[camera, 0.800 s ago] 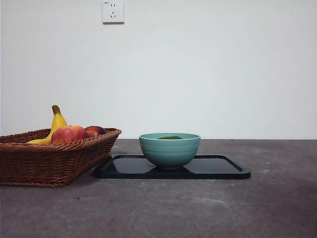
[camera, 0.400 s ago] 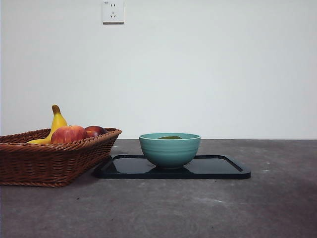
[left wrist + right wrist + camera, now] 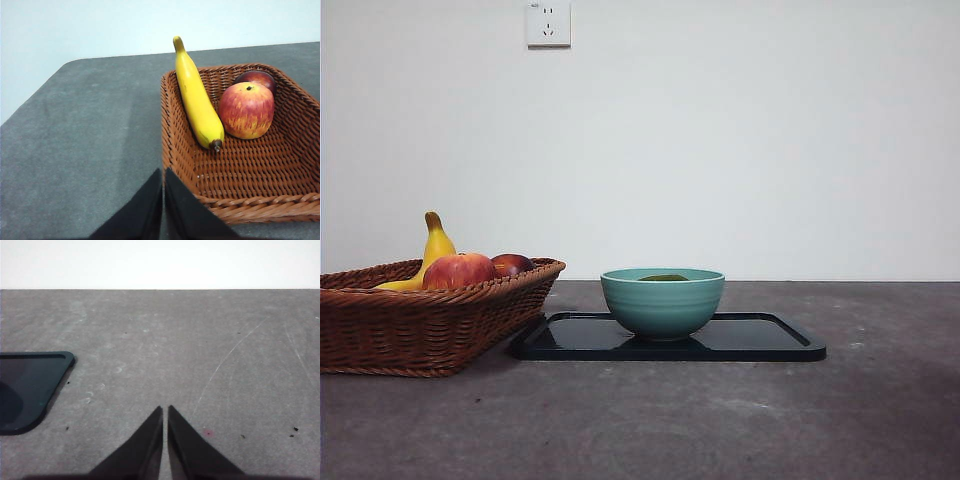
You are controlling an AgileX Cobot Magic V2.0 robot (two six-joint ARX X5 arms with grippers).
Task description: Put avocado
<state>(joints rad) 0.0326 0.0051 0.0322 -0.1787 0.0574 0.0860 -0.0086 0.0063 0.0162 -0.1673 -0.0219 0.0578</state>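
The avocado (image 3: 663,277) lies inside the teal bowl (image 3: 662,302); only a thin dark green sliver of its top shows over the rim in the front view. The bowl stands on a black tray (image 3: 760,340). My left gripper (image 3: 163,172) is shut and empty, beside the near corner of the wicker basket (image 3: 240,200). My right gripper (image 3: 165,410) is shut and empty above bare table, to the side of the tray's corner (image 3: 30,385). Neither arm shows in the front view.
The wicker basket (image 3: 420,320) stands at the left of the tray and holds a yellow banana (image 3: 197,100), a red apple (image 3: 246,110) and a darker red fruit (image 3: 257,77). A wall socket (image 3: 548,22) sits high on the white wall.
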